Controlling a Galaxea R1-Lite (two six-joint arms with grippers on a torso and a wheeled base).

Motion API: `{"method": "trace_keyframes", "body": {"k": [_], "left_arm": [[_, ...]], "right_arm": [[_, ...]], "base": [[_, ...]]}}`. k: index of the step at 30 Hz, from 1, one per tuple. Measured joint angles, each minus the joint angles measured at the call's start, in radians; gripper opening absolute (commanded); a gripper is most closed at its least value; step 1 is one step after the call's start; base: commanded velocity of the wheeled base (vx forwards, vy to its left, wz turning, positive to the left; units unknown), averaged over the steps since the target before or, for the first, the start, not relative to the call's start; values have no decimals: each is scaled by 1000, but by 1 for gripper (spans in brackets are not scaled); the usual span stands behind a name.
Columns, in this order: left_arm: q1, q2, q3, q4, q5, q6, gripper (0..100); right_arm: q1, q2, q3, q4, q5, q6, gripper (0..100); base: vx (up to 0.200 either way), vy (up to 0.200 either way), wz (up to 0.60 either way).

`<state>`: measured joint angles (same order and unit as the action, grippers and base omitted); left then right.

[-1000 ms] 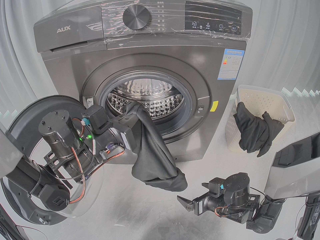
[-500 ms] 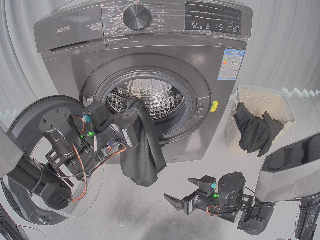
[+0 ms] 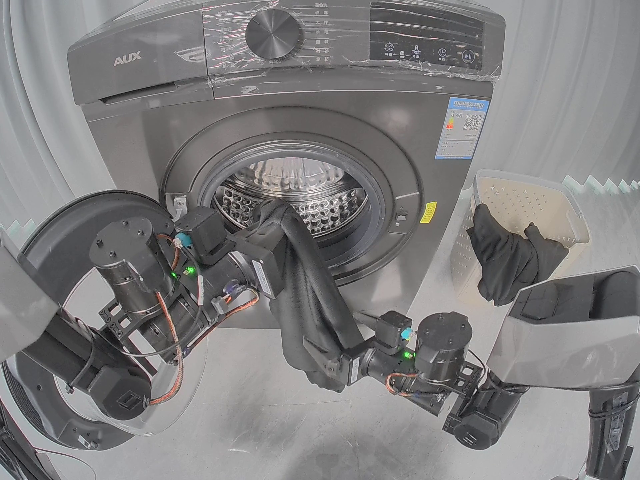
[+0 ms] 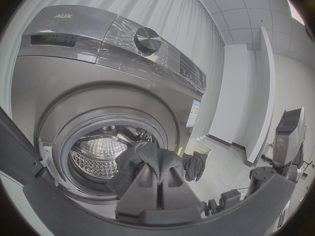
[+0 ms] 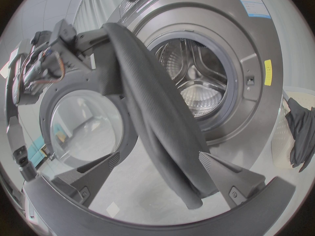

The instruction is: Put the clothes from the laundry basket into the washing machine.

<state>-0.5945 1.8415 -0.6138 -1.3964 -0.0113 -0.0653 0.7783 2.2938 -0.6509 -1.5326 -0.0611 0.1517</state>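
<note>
My left gripper (image 3: 270, 220) is shut on a black garment (image 3: 313, 301) at the lower left rim of the washing machine's drum opening (image 3: 293, 181). The garment hangs down in front of the machine to just above the floor. In the left wrist view the cloth (image 4: 154, 154) bunches over the closed gripper (image 4: 159, 177). My right gripper (image 3: 328, 368) is open, and the garment's lower part (image 5: 154, 108) passes between its spread fingers (image 5: 108, 163). A cream laundry basket (image 3: 533, 198) stands right of the machine with more black clothes (image 3: 507, 261) draped over its rim.
The round washer door (image 3: 67, 248) stands swung open at the left, behind my left arm. The grey washing machine (image 3: 280, 108) is close ahead, on a bare grey floor (image 3: 253, 428). White curtains hang behind.
My right gripper has moved left and up from the floor area until its fingers flank the hanging garment. The garment has swung, and its lower end is drawn in.
</note>
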Motion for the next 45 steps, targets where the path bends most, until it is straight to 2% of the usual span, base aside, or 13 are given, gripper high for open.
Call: {"method": "trace_keyframes", "body": {"k": [11,24,25,35,41,42,45], "left_arm": [[-29,-1,43,-26,-24,3,0],[-45,0,57,-39,-27,3,0],[-46,0,58,-40,-27,3,0],[-45,5,61,-39,-47,-1,0],[-39,8,60,-39,-48,-1,0],[-39,8,60,-40,-47,-1,100],[-38,13,68,-39,-46,0,100]], "right_arm": [[-46,-14,-140,19,2,-16,100],[-45,-19,-213,31,10,-17,100],[-43,-17,-216,31,10,-17,0],[-16,-22,-212,24,9,-14,0],[5,-39,-175,16,6,-9,0],[8,-42,-170,17,5,-7,0],[21,-50,-156,16,1,-4,0]], "base": [[0,0,0],[0,0,0],[0,0,0],[0,0,0],[0,0,0],[0,0,0],[0,0,0]]}}
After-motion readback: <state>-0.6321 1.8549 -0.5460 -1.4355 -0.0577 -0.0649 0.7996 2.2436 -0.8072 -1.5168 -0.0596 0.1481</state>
